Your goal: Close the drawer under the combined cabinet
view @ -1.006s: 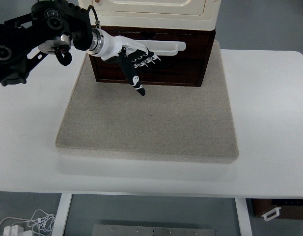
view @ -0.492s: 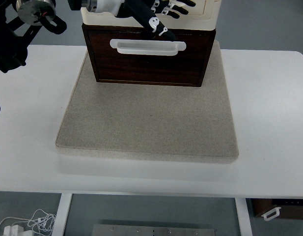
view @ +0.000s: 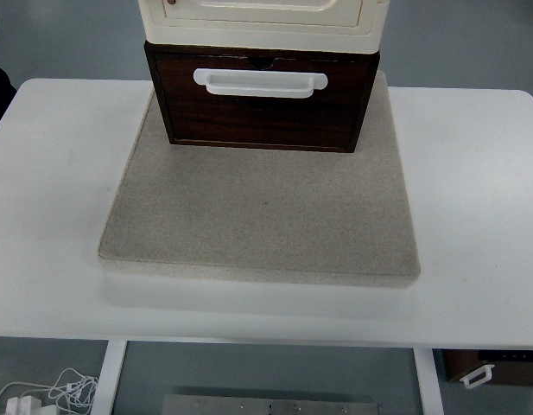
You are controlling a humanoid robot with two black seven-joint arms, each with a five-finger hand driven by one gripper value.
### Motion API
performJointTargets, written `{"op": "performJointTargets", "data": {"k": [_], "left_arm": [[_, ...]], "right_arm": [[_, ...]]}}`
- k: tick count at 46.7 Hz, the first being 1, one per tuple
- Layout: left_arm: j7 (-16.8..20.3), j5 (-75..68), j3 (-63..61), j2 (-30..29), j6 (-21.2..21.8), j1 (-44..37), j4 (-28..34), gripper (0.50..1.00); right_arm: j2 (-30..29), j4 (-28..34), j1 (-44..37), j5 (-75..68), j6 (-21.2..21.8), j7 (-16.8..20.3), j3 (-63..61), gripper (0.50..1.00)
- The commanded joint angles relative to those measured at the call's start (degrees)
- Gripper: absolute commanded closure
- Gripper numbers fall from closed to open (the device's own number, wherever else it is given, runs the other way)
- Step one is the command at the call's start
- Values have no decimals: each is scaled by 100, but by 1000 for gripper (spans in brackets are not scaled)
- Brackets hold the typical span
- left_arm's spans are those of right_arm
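Fingers of neither hand can be judged, since no robot hand shows in the top view; only a dark sliver sits at the far edge around 10 o'clock, too little to identify. At 12 o'clock stands the combined cabinet (view: 262,15), cream on top, with the dark wooden drawer (view: 262,108) beneath it. A pale handle (view: 260,81) runs across the drawer's front. The drawer front lies nearly flush under the cream upper part. Both rest on the far portion of a grey mat (view: 262,220), which lies on the white table (view: 50,173). White cables (view: 41,393) lie on the floor at 7 o'clock.
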State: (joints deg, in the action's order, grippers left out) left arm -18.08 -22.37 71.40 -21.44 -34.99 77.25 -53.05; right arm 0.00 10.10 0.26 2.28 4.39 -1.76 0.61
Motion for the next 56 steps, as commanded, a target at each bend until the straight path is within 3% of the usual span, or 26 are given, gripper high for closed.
{"op": "performJointTargets", "data": {"k": [1,9,18,33,41,46,56], "left_arm": [[-3,101,295,-18,-1,106,409,500],[15,399,691,-158,-1,335,1191,500],[393,821,656,-650,-1,414,1719,500],[323,936,507,-721,159,353,3143,500],[411,980,-82,-703,642,300,3564,500],[419,1234,-117,-651,669,81,3890,500],[428,1498,-399,-396,678,-403,3934,500]], "right_arm": [[0,0,0,0,0,1,0,548],[0,0,0,0,-8,1,0,548],[0,0,0,0,0,1,0,548],[0,0,0,0,0,1,-9,548],[0,0,0,0,-8,1,-9,548],[0,0,0,0,-8,1,-9,548],[0,0,0,0,0,1,-9,548]]}}
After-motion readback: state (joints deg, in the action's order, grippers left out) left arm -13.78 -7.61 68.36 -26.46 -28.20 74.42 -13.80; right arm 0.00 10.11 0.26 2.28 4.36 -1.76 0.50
